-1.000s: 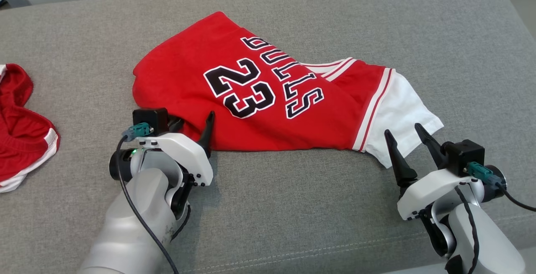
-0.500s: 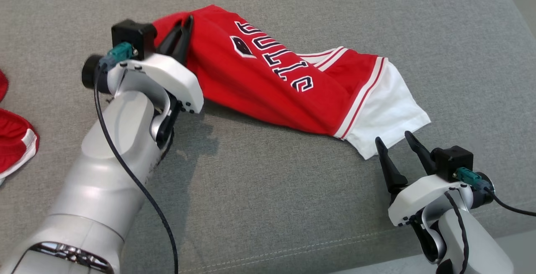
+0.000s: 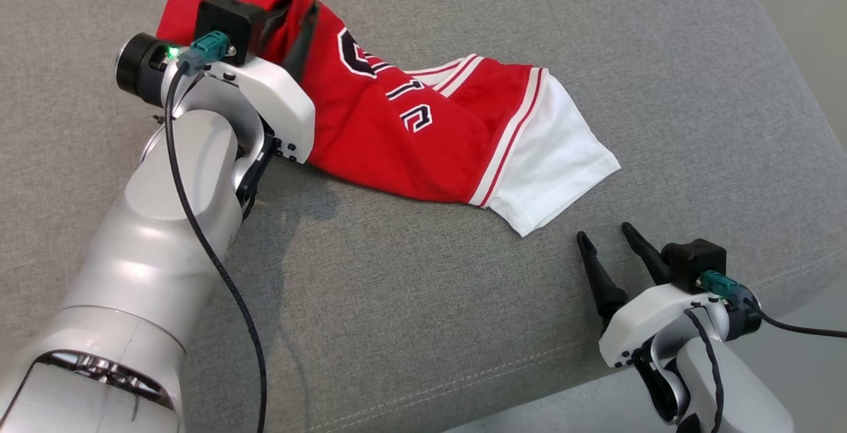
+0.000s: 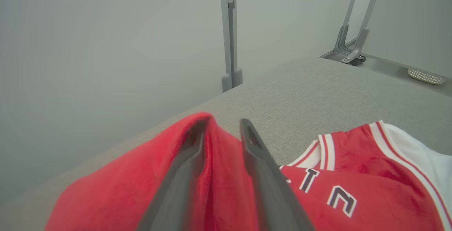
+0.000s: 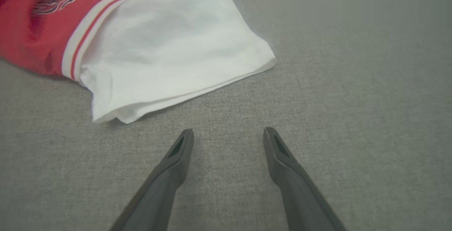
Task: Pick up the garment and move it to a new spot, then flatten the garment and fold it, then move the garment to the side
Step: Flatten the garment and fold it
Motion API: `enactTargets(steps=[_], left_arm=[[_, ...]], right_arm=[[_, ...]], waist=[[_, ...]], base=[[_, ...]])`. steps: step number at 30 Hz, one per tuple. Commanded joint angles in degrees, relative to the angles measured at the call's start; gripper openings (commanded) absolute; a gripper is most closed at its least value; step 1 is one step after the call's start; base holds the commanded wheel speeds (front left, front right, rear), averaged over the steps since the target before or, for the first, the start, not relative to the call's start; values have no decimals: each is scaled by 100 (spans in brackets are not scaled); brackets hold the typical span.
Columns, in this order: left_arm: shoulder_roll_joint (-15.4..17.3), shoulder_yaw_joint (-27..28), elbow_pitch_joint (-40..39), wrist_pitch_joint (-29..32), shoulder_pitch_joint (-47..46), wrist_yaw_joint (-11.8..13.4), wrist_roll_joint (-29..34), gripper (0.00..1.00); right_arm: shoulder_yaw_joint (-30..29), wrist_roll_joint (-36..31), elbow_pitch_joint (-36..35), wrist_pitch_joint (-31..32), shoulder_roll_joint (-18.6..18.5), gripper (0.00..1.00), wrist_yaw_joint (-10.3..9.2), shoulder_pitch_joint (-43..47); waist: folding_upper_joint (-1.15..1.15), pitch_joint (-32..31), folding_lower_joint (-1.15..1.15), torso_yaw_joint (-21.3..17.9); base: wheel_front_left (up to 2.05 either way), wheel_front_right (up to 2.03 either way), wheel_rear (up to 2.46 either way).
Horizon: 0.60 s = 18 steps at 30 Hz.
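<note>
1. On the grey upholstered surface [image 3: 430, 300], the garment [image 3: 397, 148] is shown bunched and drawn out on a diagonal. It is a red jersey with dark lettering outlined in white.
2. At the garment's far-left end, a fold of red cloth is seen between the two dark, opening fingers of the left gripper [image 3: 298, 26]. That end is raised above the surface, and a shadow is cast beneath it.
3. In the left wrist view, the red cloth is seen bulging up between the half-open fingers.
4. At the near-right end, the white sleeve [image 3: 556, 155] is laid flat on the surface. It is bordered by red and white stripes.
5. Near the front right edge of the surface, the right gripper [image 3: 603, 234] is held with its fingers spread and nothing between them. The tips are pointed toward the sleeve but kept apart from its hem.
6. Beyond the far edge of the surface, a grey metal post [image 4: 229, 29] and slanted frame legs [image 4: 356, 22] are seen against a pale wall.
</note>
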Motion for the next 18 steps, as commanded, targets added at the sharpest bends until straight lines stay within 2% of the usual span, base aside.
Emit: enactTargets(steps=[1,9,18], left_arm=[[173,62,-27,-33,-67,-45,-36,100],[143,-204,91,-33,134,-123,-36,100],[79,-269,94,-33,776,-132,-560,100]], right_arm=[[130,73,-31,-82,27,100,24,-28],[120,177,189,-83,-30,100,24,-44],[144,226,303,-84,-101,100,24,-95]], waist=[[0,26,0,-12],[0,1,0,366],[0,-178,0,929]], base=[[0,0,0],[0,0,0],[0,0,0]])
